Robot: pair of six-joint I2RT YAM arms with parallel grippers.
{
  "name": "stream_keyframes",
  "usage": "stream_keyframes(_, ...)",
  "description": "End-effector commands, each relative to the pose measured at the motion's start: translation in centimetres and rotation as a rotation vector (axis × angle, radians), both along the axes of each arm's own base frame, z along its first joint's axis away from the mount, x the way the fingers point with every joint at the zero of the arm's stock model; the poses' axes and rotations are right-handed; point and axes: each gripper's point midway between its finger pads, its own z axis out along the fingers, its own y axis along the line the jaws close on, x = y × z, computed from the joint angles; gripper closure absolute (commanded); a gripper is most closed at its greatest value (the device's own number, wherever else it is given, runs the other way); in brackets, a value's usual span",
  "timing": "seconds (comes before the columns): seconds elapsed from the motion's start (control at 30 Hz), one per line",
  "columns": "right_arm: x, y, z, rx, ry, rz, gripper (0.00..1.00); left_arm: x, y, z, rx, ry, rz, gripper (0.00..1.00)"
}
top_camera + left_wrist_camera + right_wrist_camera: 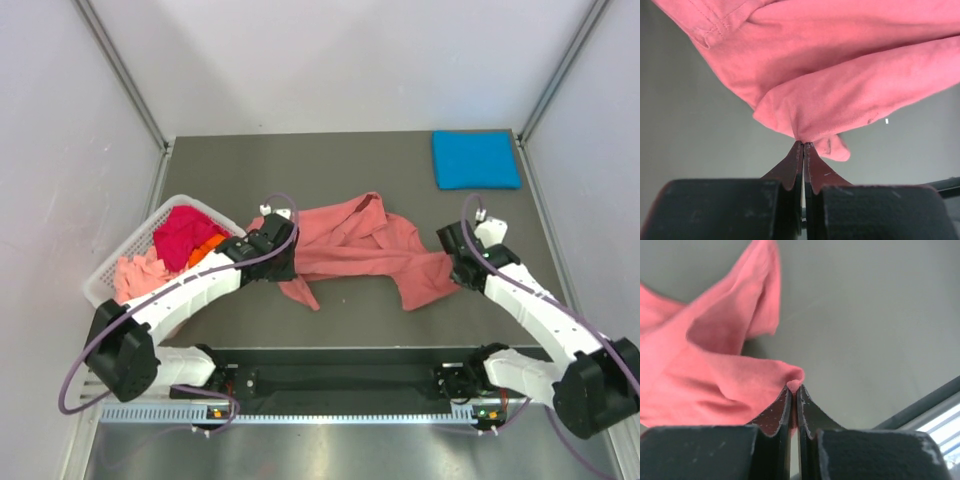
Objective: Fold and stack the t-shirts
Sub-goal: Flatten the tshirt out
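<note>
A salmon-pink t-shirt [355, 250] lies crumpled across the middle of the grey table, stretched between both arms. My left gripper [272, 252] is shut on its left edge; the left wrist view shows cloth [840, 85] pinched at the fingertips [804, 146]. My right gripper [456, 262] is shut on the shirt's right edge, with a small fold of pink cloth [715, 385] caught between the fingertips [795, 388]. A bright blue t-shirt [475, 159] lies folded at the far right corner. Magenta [183, 234], orange [205, 250] and pale pink [135, 276] shirts sit in the basket.
A white slatted basket [110, 268] stands at the table's left edge beside my left arm. Grey walls with metal posts close in the table on the left, right and back. The arms' base rail [340, 385] runs along the near edge.
</note>
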Motion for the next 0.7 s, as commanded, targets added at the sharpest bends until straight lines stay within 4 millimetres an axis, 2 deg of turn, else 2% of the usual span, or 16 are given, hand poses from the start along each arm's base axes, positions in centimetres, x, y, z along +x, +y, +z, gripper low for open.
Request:
stream_keyframes(0.0, 0.8, -1.8, 3.2, 0.035, -0.126, -0.074, 1.0, 1.8, -0.7, 1.1, 0.015, -0.05, -0.028, 1.0)
stream_keyframes(0.03, 1.7, -1.9, 5.2, 0.057, -0.177, -0.082, 1.0, 2.3, -0.6, 1.0, 0.042, -0.048, -0.028, 1.0)
stream_keyframes(0.07, 2.4, -2.2, 6.7, 0.091, -0.222, -0.098, 1.0, 3.9, -0.7, 2.8, 0.061, -0.099, -0.008, 1.0)
stream_keyframes(0.13, 4.3, -2.3, 12.1, 0.118, -0.336, -0.085, 1.0, 5.4, -0.9, 3.8, 0.118, -0.112, -0.019, 1.0)
stream_keyframes(0.17, 4.7, -2.6, 13.6, 0.113, -0.341, -0.092, 1.0, 7.4, -1.9, 7.3, 0.094, -0.186, -0.014, 1.0)
stream_keyframes(0.2, 5.6, -3.1, 18.0, 0.127, -0.436, -0.109, 1.0, 8.3, -2.6, 7.9, 0.111, -0.19, -0.047, 1.0)
stream_keyframes(0.23, 5.8, -3.5, 19.9, 0.118, -0.462, -0.108, 1.0, 8.7, -3.2, 9.0, 0.106, -0.192, -0.081, 1.0)
stream_keyframes(0.27, 5.7, -4.4, 21.2, 0.106, -0.469, -0.133, 1.0, 9.7, -4.8, 12.1, 0.066, -0.248, -0.14, 1.0)
stream_keyframes(0.3, 5.7, -4.9, 25.1, 0.105, -0.549, -0.129, 1.0, 10.2, -5.7, 12.0, 0.064, -0.232, -0.18, 1.0)
stream_keyframes(0.33, 5.4, -5.4, 26.8, 0.096, -0.58, -0.134, 1.0, 10.1, -6.1, 12.3, 0.069, -0.208, -0.208, 1.0)
stream_keyframes(0.37, 4.8, -6.3, 28.0, 0.073, -0.591, -0.158, 1.0, 10.6, -7.0, 14.3, 0.046, -0.239, -0.238, 1.0)
stream_keyframes(0.4, 4.1, -6.7, 31.0, 0.07, -0.659, -0.169, 1.0, 10.6, -8.2, 13.4, 0.031, -0.198, -0.283, 1.0)
stream_keyframes(0.47, 3.0, -7.0, 32.5, 0.07, -0.688, -0.171, 1.0, 10.5, -9.5, 12.8, 0.007, -0.166, -0.346, 1.0)
stream_keyframes(0.57, 1.3, -6.0, 33.4, 0.125, -0.733, -0.118, 1.0, 9.5, -12.0, 9.6, -0.055, -0.074, -0.447, 1.0)
stream_keyframes(0.6, 1.4, -5.5, 31.9, 0.138, -0.702, -0.098, 1.0, 9.6, -12.5, 8.4, -0.061, -0.053, -0.459, 1.0)
stream_keyframes(0.67, 0.7, -4.4, 31.1, 0.187, -0.718, -0.041, 1.0, 9.2, -13.3, 7.0, -0.083, -0.02, -0.502, 1.0)
